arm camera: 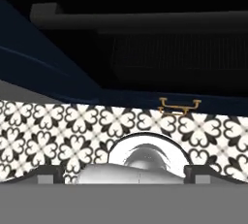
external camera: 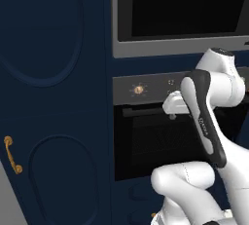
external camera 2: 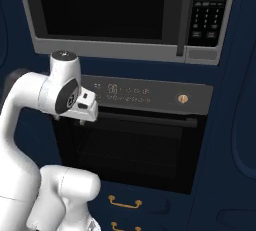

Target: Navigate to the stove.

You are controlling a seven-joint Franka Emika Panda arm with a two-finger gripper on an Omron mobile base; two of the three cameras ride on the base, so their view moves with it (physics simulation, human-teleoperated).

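A black built-in wall oven (external camera 2: 132,145) faces the base, its glass door dark and glossy, with ribbed racks faintly visible behind it and a long dark bar handle (external camera 2: 140,120) running level across the top of the door. Above the door sits a grey control strip (external camera 2: 150,94) with small pale markings and two round brass-coloured knobs (external camera 2: 183,98). Over that is a microwave (external camera 2: 125,15) with a matte silver frame, a flat black window and a keypad at its right. The surrounding cabinets (external camera: 53,97) are deep navy with raised oval panels and curved brass pulls (external camera: 12,155); a drawer (external camera 2: 130,202) under the oven carries a brass handle.

The stove cannot be made out in any view, so its place and the way its long side runs cannot be told.

In the hand view the end effector (arm camera: 124,173) points down at the floor (arm camera: 63,131), tiled in a black-and-white floral pattern. Its two dark fingertips (arm camera: 48,173) stand far apart, fully spread, with nothing between them and touching nothing.
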